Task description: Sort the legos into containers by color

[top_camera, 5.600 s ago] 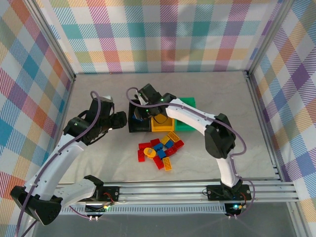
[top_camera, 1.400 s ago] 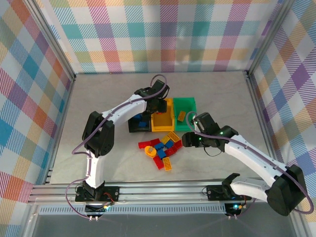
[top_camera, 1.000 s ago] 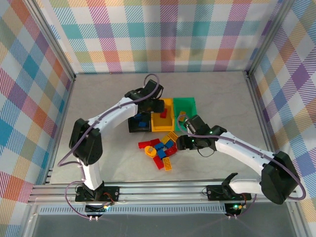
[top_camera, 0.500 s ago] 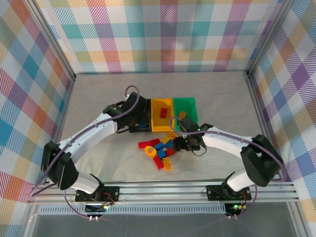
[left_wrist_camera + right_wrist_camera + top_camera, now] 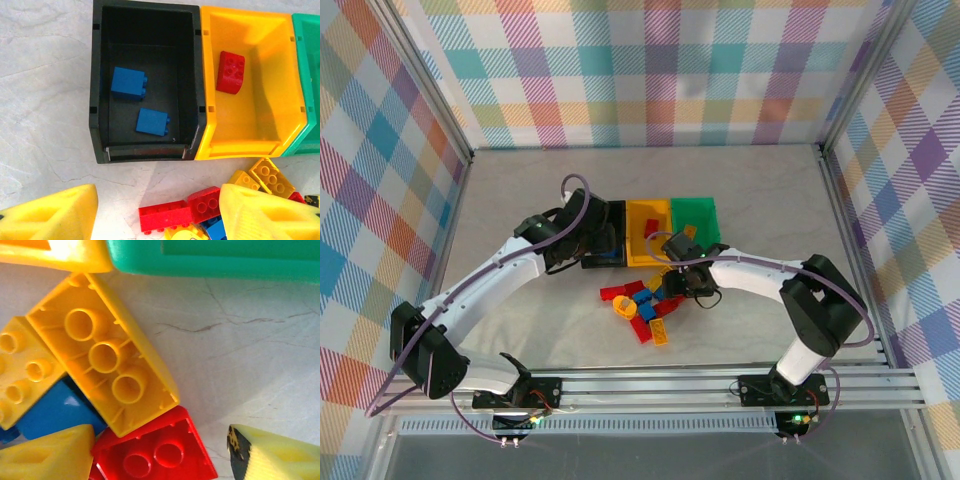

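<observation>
Three containers stand in a row: a black bin (image 5: 145,82) with two blue legos (image 5: 128,83), a yellow bin (image 5: 250,85) holding a red lego (image 5: 230,72), and a green bin (image 5: 695,218) holding a yellow lego (image 5: 687,232). In front lies a loose pile of legos (image 5: 645,305) in red, blue and yellow. My left gripper (image 5: 160,217) hangs open at the black bin's front, red bricks (image 5: 167,216) on the table below its gap. My right gripper (image 5: 162,455) is open, low over the pile, its fingers either side of a red brick (image 5: 155,452) next to an upturned yellow brick (image 5: 102,355).
The bins touch each other side by side, near the table's middle (image 5: 650,230). Aluminium rails (image 5: 860,250) and checked walls close the table at the sides and back. Bare tabletop (image 5: 520,190) spreads left and right of the bins.
My left gripper has pulled back from over the yellow bin to the black bin's front, leaving a red lego inside. The right gripper has moved left and down onto the pile.
</observation>
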`<state>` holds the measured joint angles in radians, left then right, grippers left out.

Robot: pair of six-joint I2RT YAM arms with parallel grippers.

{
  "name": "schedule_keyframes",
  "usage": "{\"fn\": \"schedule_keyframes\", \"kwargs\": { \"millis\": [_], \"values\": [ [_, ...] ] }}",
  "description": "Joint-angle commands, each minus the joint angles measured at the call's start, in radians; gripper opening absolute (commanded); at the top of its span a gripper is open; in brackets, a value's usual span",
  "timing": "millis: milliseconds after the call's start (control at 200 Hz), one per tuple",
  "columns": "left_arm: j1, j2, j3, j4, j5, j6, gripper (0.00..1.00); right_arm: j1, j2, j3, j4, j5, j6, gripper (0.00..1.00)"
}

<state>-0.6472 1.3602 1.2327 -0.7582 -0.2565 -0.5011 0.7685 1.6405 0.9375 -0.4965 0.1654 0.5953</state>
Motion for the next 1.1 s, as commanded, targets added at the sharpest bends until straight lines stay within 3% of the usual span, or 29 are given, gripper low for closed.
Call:
{"fn": "schedule_keyframes", "kwargs": {
  "millis": [0, 490, 725, 1095],
  "values": [
    [0.0, -0.042, -0.013, -0.026, -0.024, -0.001, 0.65, 0.008, 0.011, 0.02, -0.037, 0.046, 0.008, 0.68],
    [0.0, -0.044, -0.013, -0.035, -0.033, 0.006, 0.65, 0.006, 0.0, 0.009, -0.064, 0.05, -0.015, 0.67],
    [0.0, -0.044, -0.012, -0.032, -0.031, 0.006, 0.66, 0.007, -0.059, -0.012, -0.063, 0.027, -0.054, 0.75],
    [-0.001, -0.048, -0.009, -0.038, -0.032, 0.006, 0.66, 0.006, -0.05, 0.006, -0.105, 0.006, -0.174, 0.72]
  ]
}}
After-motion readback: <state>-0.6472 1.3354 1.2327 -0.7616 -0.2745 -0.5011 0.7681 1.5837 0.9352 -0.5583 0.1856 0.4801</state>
